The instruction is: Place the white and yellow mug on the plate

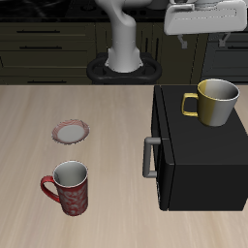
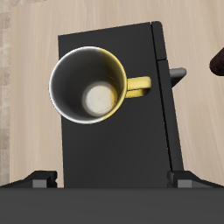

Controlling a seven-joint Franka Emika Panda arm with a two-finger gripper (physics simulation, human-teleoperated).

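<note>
The white and yellow mug (image 1: 217, 102) stands upright on top of a black box (image 1: 199, 160) near the box's back edge, its loop handle turned toward the middle of the table. In the wrist view the mug (image 2: 92, 87) shows from straight above, pale inside. My gripper (image 1: 205, 37) hangs open and empty well above the mug; in the wrist view the gripper (image 2: 112, 179) shows its two fingertips (image 2: 39, 179) wide apart. The plate (image 1: 71, 131), small with a reddish-pink rim, lies flat on the wooden table, well away from the box.
A red patterned mug (image 1: 70, 189) stands upright near the table's front edge, in front of the plate; a sliver of it shows in the wrist view (image 2: 219, 61). The black box has a grey door handle (image 1: 148, 158) on its side facing the plate.
</note>
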